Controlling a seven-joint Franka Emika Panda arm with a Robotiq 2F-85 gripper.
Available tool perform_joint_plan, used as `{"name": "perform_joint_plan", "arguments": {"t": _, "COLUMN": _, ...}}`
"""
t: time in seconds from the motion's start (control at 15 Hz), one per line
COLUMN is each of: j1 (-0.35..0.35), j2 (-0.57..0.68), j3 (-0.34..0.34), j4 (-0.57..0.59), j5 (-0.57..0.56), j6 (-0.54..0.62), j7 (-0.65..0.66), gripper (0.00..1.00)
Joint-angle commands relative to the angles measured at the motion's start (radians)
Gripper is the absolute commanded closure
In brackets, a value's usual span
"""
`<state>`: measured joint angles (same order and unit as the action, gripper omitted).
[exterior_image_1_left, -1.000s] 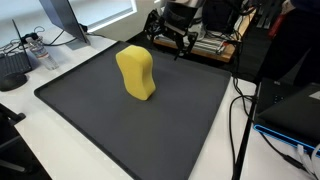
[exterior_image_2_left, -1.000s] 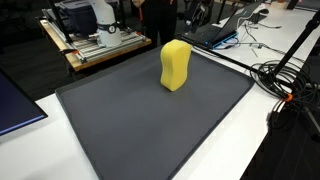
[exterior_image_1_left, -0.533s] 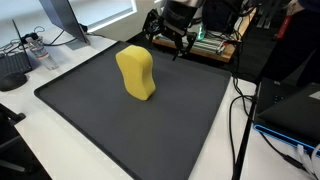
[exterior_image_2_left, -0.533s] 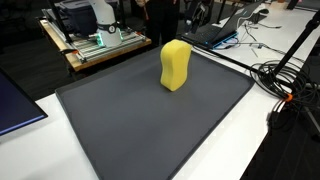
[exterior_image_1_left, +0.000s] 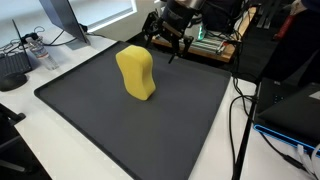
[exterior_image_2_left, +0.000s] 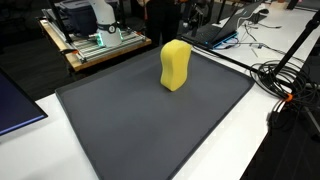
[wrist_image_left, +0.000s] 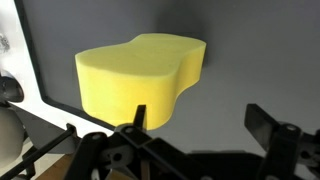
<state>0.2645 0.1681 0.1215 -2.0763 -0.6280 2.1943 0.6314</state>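
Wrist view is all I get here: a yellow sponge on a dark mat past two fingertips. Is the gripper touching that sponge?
Observer: No. In an exterior view the gripper hangs open above the far edge of the mat, apart from the sponge.
Operator: Is the sponge lying flat?
Observer: No, both exterior views show it standing upright on one end.
Operator: Anything beside the mat?
Observer: Loose cables lie on the white table beside it.

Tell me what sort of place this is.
Probably a lab or office workbench: a monitor, loose cables, a wooden cart stacked with equipment, and a yellow sponge standing on a dark mat.
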Motion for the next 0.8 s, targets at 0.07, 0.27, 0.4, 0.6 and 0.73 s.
{"name": "perform_joint_plan", "arguments": {"t": 0.07, "j1": -0.030, "j2": -0.107, "j3": -0.015, "j4": -0.149, "j5": -0.069, "j6": 0.142, "j7": 0.100, "gripper": 0.00}}
{"name": "perform_joint_plan", "arguments": {"t": 0.27, "j1": -0.062, "j2": -0.150, "j3": -0.025, "j4": -0.216, "j5": -0.089, "j6": 0.228, "j7": 0.134, "gripper": 0.00}}
{"name": "perform_joint_plan", "arguments": {"t": 0.4, "j1": -0.088, "j2": -0.177, "j3": -0.032, "j4": -0.260, "j5": -0.094, "j6": 0.292, "j7": 0.137, "gripper": 0.00}}
{"name": "perform_joint_plan", "arguments": {"t": 0.6, "j1": -0.129, "j2": -0.205, "j3": -0.044, "j4": -0.315, "j5": -0.098, "j6": 0.405, "j7": 0.132, "gripper": 0.00}}
{"name": "perform_joint_plan", "arguments": {"t": 0.73, "j1": -0.154, "j2": -0.217, "j3": -0.050, "j4": -0.347, "j5": -0.094, "j6": 0.475, "j7": 0.125, "gripper": 0.00}}
